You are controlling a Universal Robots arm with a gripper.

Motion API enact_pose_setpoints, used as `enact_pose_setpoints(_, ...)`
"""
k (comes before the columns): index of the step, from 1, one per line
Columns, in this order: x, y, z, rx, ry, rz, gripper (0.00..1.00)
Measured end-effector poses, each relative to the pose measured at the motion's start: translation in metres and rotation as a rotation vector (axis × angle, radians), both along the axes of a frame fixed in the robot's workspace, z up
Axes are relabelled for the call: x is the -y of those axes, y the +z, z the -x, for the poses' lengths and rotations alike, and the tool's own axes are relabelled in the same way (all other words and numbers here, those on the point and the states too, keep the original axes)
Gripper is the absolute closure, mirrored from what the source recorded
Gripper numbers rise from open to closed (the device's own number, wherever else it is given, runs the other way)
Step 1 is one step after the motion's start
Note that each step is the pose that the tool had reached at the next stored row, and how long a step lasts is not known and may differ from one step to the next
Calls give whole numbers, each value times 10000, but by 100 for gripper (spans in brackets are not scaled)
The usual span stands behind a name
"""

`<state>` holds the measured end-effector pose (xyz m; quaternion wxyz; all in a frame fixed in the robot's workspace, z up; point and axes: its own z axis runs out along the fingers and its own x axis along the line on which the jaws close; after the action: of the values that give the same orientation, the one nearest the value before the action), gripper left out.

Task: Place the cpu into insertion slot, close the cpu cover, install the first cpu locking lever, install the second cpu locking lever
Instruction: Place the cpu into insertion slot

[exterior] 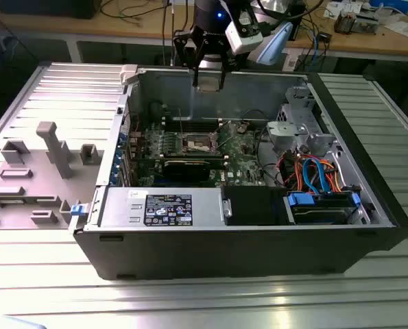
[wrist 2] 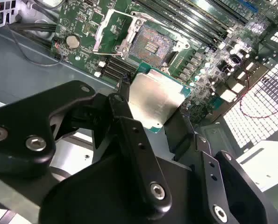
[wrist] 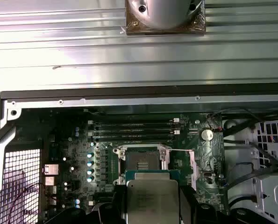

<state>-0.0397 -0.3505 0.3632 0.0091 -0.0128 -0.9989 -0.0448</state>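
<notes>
My gripper (wrist 2: pixel 150 111) is clamped on the chip (wrist 2: pixel 155 100), one finger on each of two opposite edges. The dull metal top faces the wrist cameras and looks level between the pads.

In the exterior view the gripper (exterior: pixel 208 77) hangs over the far wall of the computer case (exterior: pixel 114 236). That is roughly twelve o'clock from the socket (exterior: pixel 198 142) and well above it, so the chip is in the air and well apart from the board.

The socket (wrist 2: pixel 150 44) lies bare, its dark centre uncovered. The cover frame (wrist 2: pixel 102 29) is swung up and back from one side of it, so I judge the way down to be free. In the exterior view the long memory slots (exterior: pixel 193 126) run just beside the socket at twelve o'clock. The drive cage (exterior: pixel 296 127) stands well off at three o'clock.

I judge this step to be carrying the chip across and lowering it in. To do it well:
- Keep the chip flat.
- Bring it square over the socket (wrist: pixel 141 164) before lowering, so it never slides sideways across the contacts.
- Turn my wrist until the chip's (wrist: pixel 153 201) edges run parallel to the shiny rim.
- Keep my fingers clear of the raised frame.
- Grip only hard enough to hold the thin edges.

I cannot make out the corner marking, so I cannot confirm orientation.
</notes>
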Motion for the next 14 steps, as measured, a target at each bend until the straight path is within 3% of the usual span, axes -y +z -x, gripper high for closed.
enact_pose_setpoints(14,7,-1,0,1,-1,-1,46)
